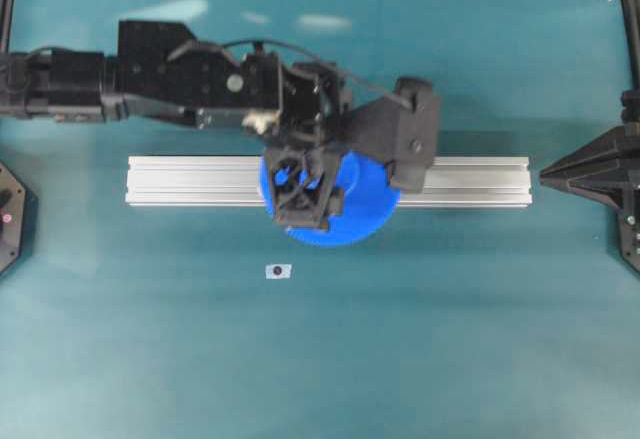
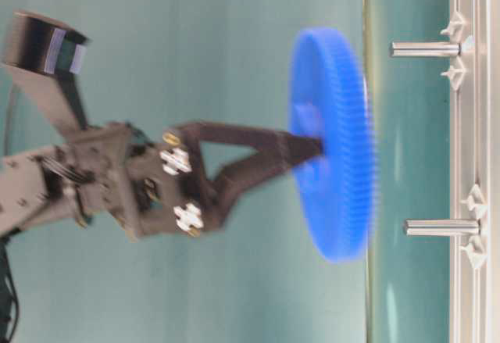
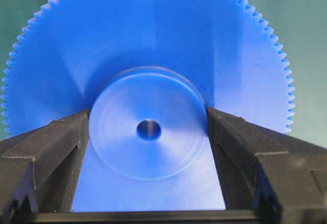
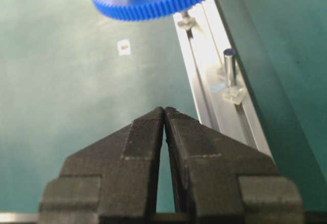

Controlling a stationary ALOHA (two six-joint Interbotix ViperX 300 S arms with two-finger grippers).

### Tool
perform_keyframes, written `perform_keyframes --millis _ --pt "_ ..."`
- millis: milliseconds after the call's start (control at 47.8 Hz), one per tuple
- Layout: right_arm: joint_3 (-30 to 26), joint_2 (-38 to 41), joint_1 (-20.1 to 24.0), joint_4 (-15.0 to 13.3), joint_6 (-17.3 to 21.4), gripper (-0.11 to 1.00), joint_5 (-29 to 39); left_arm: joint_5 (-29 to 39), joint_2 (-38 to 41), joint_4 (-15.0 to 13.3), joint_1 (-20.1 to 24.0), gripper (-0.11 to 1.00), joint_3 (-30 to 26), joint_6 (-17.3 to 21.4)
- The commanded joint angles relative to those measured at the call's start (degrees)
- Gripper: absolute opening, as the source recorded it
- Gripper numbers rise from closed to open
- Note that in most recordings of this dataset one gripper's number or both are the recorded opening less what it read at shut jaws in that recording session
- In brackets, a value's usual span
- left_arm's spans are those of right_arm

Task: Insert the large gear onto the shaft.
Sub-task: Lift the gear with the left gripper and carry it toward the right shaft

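While gripped (by its hub), large gear fills left hand.

Large gear held level above the rail, over its middle, gripped at the hub by the left gripper reaching in from the left. Two upright pegs on the rail; in the table-level view one peg appears just clear of the gear face. Small tag lies on the table in front of the rail. Right gripper sits just off the rail's right end.
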Motion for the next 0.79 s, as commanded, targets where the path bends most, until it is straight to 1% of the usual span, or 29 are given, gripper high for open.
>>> perform_keyframes --millis 0,230,481,627,774 --pt "-0.6 0.4 -0.1 -0.5 0.6 0.15 -0.5 0.5 -0.3 0.3 0.8 0.77 -3.9 1.4" --pt "-0.6 0.1 -0.1 -0.7 0.6 0.15 -0.5 2.6 3.7 0.1 2.4 0.77 -9.5 6.1" --pt "-0.7 -0.2 -0.1 -0.7 0.6 0.15 -0.4 4.1 8.3 0.3 3.8 0.77 -16.9 8.0" --pt "-0.4 -0.2 -0.1 -0.7 0.6 0.15 -0.4 5.1 11.9 0.1 4.1 0.77 -19.3 9.1" --pt "-0.4 -0.2 -0.1 -0.7 0.6 0.15 -0.4 5.0 14.9 0.1 4.2 0.77 -21.8 9.1"
